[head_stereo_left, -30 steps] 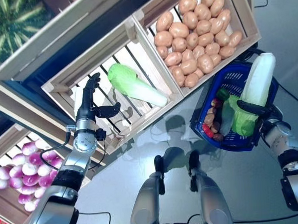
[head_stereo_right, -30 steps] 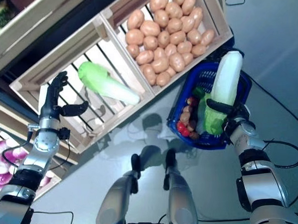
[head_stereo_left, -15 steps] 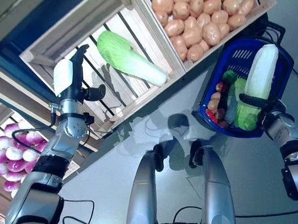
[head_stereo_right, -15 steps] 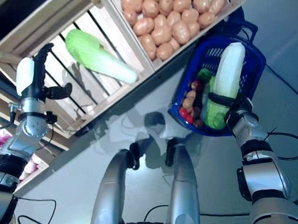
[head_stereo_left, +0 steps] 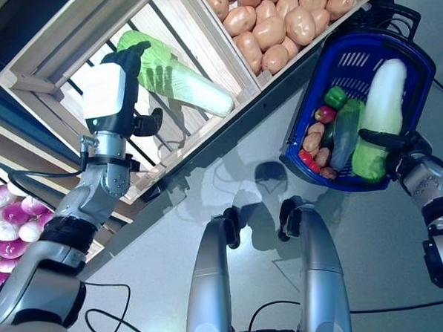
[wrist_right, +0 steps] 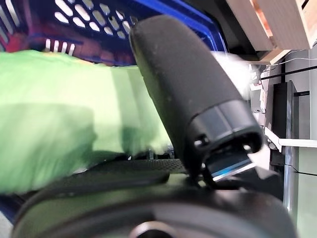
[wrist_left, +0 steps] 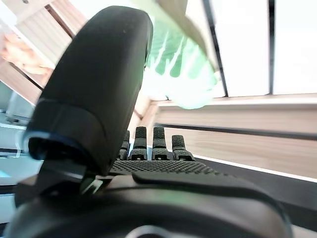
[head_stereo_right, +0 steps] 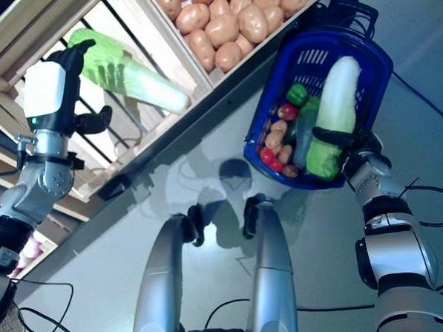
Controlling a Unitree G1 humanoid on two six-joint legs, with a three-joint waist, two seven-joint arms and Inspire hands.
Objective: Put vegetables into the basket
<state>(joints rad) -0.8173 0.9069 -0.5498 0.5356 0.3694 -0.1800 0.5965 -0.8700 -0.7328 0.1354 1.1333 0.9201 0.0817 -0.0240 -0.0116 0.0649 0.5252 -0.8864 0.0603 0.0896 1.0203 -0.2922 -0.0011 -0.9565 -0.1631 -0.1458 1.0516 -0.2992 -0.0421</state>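
Note:
A pale green napa cabbage [head_stereo_left: 178, 73] lies in a slatted wooden crate [head_stereo_left: 49, 60]. My left hand [head_stereo_left: 112, 93] is open, and its straight fingers reach the cabbage's leafy end [wrist_left: 178, 74]. My right hand [head_stereo_left: 400, 148] is shut on a second napa cabbage [head_stereo_left: 380, 117], thumb curled over its green end [wrist_right: 59, 114]. That cabbage stands tilted over the blue basket [head_stereo_left: 418, 60], its lower end inside the rim. In the basket lie a green pepper [head_stereo_left: 335, 97], a dark cucumber [head_stereo_left: 344, 135], a red vegetable and some brown ones.
A crate of potatoes [head_stereo_left: 273, 22] sits just beyond the basket. Purple-and-white turnips [head_stereo_left: 7, 222] fill a lower crate at the left. The grey floor [head_stereo_left: 173, 235] spreads in front of the shelves.
The camera has tilted. My left hand has closed in on the crate's cabbage until its fingers overlap the leaves. My right hand has brought its cabbage lower into the basket.

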